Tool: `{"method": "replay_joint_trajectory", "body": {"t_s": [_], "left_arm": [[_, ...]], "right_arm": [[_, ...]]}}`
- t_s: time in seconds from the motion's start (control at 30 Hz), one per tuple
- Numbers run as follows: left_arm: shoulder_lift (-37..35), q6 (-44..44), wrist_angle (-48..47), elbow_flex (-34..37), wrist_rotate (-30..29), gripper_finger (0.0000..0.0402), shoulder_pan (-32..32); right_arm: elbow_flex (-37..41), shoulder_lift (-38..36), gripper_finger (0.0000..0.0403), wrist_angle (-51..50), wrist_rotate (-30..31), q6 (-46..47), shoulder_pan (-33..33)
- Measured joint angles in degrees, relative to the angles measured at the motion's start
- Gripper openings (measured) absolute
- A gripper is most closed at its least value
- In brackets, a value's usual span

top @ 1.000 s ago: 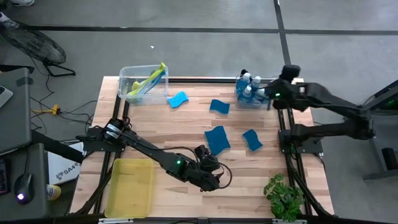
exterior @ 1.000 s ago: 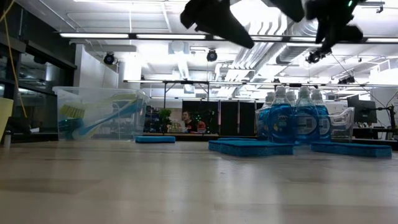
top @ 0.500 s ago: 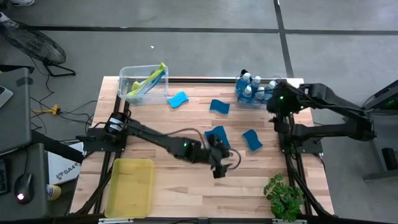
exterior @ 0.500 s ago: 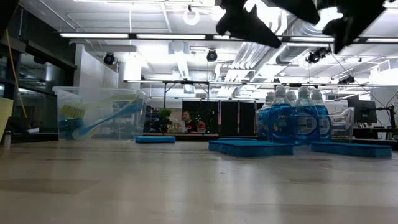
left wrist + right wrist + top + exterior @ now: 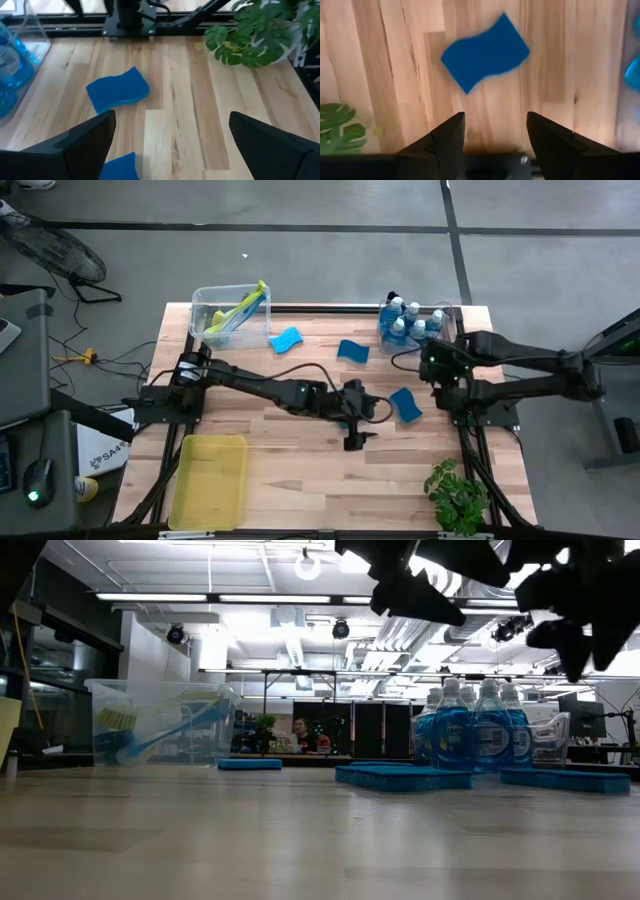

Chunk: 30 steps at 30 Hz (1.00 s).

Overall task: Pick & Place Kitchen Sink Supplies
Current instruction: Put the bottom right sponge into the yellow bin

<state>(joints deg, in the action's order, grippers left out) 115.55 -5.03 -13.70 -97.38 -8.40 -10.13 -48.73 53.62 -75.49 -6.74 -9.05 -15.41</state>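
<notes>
Blue sponges lie flat on the table: one near the far edge [image 5: 286, 339], one [image 5: 352, 351] beside the bottle bin, one [image 5: 405, 404] on the right. My left gripper [image 5: 366, 422] hovers wide open at mid-table, facing that right sponge [image 5: 117, 91]; another sponge's corner [image 5: 120, 167] shows between its fingers. My right gripper [image 5: 432, 372] is open above the table just right of the same sponge [image 5: 485, 52]. Blue soap bottles [image 5: 408, 323] stand in a clear bin. Yellow-green brushes [image 5: 238, 310] lean in the other bin.
A yellow tray [image 5: 208, 480] sits at the near left corner. A potted plant [image 5: 455, 495] stands at the near right corner. The clear bins stand at the far edge, left [image 5: 205, 300] and right [image 5: 445, 315]. Bare wood lies between the tray and the sponges.
My left gripper has swung from near the table's near edge toward the far edge and the right, ending over the middle sponges. My right gripper has left the spot above the bottle bin and moved toward the near edge, close to the right sponge. No object has moved.
</notes>
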Motion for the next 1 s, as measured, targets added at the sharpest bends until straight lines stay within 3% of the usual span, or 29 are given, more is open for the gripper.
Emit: {"method": "replay_joint_trajectory", "body": {"t_s": [0.2, 0.4, 0.53, 0.73, 0.87, 1.0], "left_arm": [[-0.3, 0.1, 0.2, 0.0, 1.1, 0.0385, 0.8], [-7.7, 1.4, 5.0, 6.1, 2.2, 0.0385, 0.7], [-15.4, 1.8, 14.8, 17.0, 3.6, 0.0385, 0.7], [-25.1, -2.2, 39.1, 41.1, 5.1, 0.0385, 0.7], [-27.8, -5.0, 55.2, 52.6, 5.4, 0.0385, 0.7], [-27.7, -4.4, 65.1, 58.8, 4.6, 0.0385, 0.8]], "right_arm": [[-0.2, 0.5, 0.0206, 7.2, -2.7, -0.1, 3.2], [-0.2, 1.6, 0.0206, 9.5, -0.5, 0.3, 5.5], [-0.2, 1.8, 0.0206, 10.7, -0.5, 0.3, 6.1], [-0.2, 1.9, 0.0206, 10.6, -0.2, 0.2, 6.2], [-0.2, 1.9, 0.0206, 9.8, -0.3, 0.2, 6.2], [0.5, 2.7, 0.0206, 9.0, 0.2, 4.4, 6.2]]}}
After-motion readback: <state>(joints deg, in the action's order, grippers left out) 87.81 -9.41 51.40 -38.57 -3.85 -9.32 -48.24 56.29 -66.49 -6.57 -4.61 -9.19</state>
